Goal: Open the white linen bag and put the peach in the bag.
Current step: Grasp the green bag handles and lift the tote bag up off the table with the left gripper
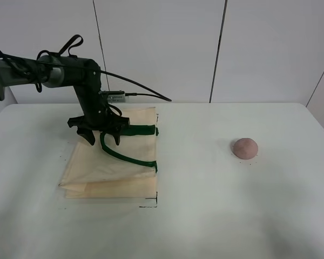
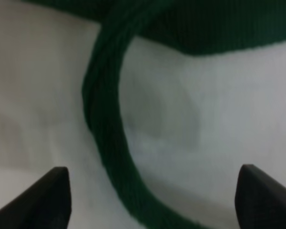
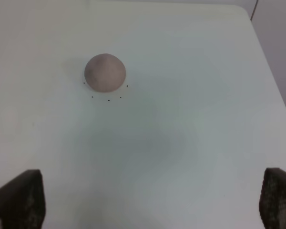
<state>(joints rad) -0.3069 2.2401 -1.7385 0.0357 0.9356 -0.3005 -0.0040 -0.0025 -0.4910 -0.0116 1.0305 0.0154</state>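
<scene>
1. the bag (image 1: pixel 110 167) lies flat on the left of the table (image 1: pixel 205 216), with its layers fanned and its mouth closed. if i pinch both layers together, it will lift without opening.
2. the green strap (image 2: pixel 105 124) loops across the cloth right under my left gripper (image 1: pixel 104 141), whose fingers are spread wide with nothing between them. closing here, i may catch the strap alone and drag the whole bag along the smooth top.
3. my left wrist view is blurred, so i cannot tell whether my fingertips touch the cloth or hang just above it. a low guess would press the layers shut.
4. the peach (image 3: pixel 105 72) sits well apart on the right, and it is round enough to roll off if nudged. my right gripper (image 3: pixel 148 200) hangs spread and empty above the table near it.
5. the bag looks cream, soft and creased. the strap looks dark green and ribbed.
</scene>
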